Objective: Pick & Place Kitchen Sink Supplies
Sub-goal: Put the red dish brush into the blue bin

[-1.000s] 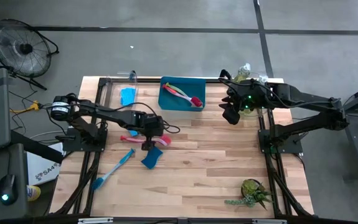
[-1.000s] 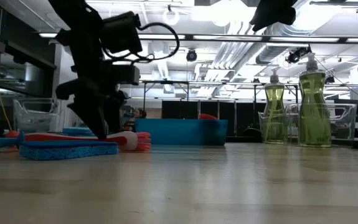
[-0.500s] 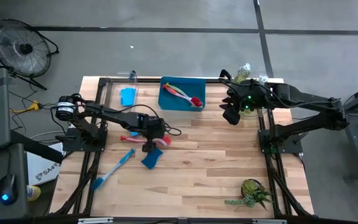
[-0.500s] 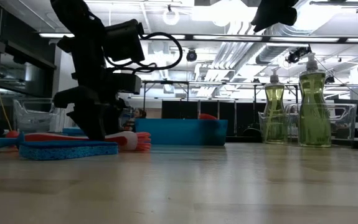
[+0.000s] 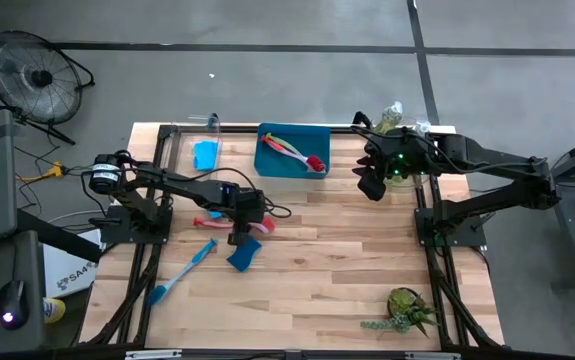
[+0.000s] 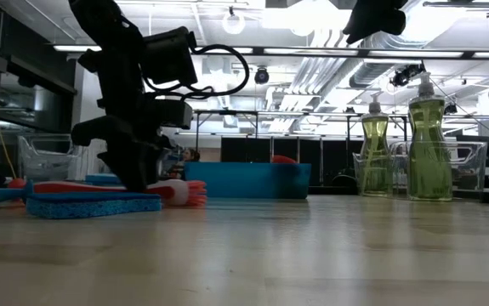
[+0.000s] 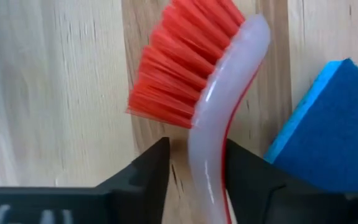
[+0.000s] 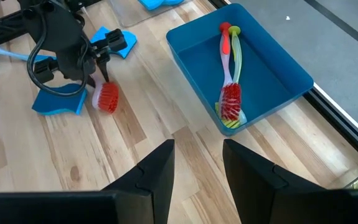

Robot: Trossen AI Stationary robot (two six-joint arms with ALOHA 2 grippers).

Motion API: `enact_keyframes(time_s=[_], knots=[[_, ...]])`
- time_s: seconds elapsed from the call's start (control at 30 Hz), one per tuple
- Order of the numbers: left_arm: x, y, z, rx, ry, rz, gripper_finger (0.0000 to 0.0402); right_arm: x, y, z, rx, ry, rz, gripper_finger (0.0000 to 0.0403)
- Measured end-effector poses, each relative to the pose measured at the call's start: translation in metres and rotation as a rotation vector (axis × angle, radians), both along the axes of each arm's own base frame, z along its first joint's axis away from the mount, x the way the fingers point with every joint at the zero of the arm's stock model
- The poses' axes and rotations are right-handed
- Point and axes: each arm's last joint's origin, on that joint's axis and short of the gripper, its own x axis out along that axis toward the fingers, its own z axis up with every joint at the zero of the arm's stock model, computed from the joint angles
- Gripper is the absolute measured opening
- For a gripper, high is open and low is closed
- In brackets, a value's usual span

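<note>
Red brush point(image 7: 210, 124) lies mid-desk, its neck between the closing left gripper point(image 7: 194, 163) fingers, sponge point(image 7: 328, 143) touching alongside. Right gripper point(image 8: 197, 165), fingers apart, hangs near the far-right edge.

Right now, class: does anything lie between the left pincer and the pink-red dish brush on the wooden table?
Nothing visible does. The left pincer already straddles the pink-red dish brush's translucent handle, one finger on each side. The blue rectangular sponge lies beside it, not between.

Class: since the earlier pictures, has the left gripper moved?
Yes. In the high view, the left gripper has shifted slightly away from the blue tray, lower onto the pink-red brush.
</note>
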Motion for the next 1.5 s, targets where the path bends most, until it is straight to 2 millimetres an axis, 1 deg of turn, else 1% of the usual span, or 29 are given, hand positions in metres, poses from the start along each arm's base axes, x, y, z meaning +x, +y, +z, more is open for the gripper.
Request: enact_keyframes(time_s=[0.23,0.5,0.63,0.73,0.93,1.07,1.17,1.27,1.33,1.4,1.5], knots=[[0.0,0.0,0.0,-0.005,0.001,0.0,0.0063,0.0,0.0,0.0,0.0,0.0,0.0,0.013],[-0.001,0.0,0.001,-0.008,0.0,0.0,0.0062,0.0,0.0,0.0,0.002,0.0,0.003,0.013],[-0.001,0.0,0.007,-0.017,-0.02,-0.007,0.0062,0.0,0.0,0.0,-0.002,0.001,0.007,0.013],[0.002,0.0,0.015,-0.008,0.0,-0.018,0.0062,0.0,0.0,0.0,-0.012,0.006,0.017,0.013],[0.017,0.001,0.045,0.03,-0.019,-0.076,0.0062,0.0,0.0,0.0,-0.013,0.006,0.018,0.013],[0.028,0.003,0.075,0.089,-0.045,-0.13,0.0062,0.0,0.0,0.0,-0.013,0.006,0.018,0.013],[0.036,0.005,0.101,0.172,-0.088,-0.174,0.0062,0.0,0.0,0.0,-0.013,0.006,0.018,0.013],[0.043,0.015,0.127,0.233,-0.141,-0.191,0.0062,0.0,0.0,0.0,-0.01,0.005,0.016,0.013],[0.045,0.025,0.142,0.259,-0.17,-0.183,0.0062,0.0,0.0,0.0,-0.001,0.001,0.006,0.013],[0.047,0.038,0.154,0.288,-0.201,-0.169,0.0062,0.0,0.0,0.0,0.005,-0.002,0.003,0.013],[0.045,0.057,0.167,0.324,-0.222,-0.147,0.0062,0.0,0.0,0.0,0.01,-0.004,0.006,0.013]])
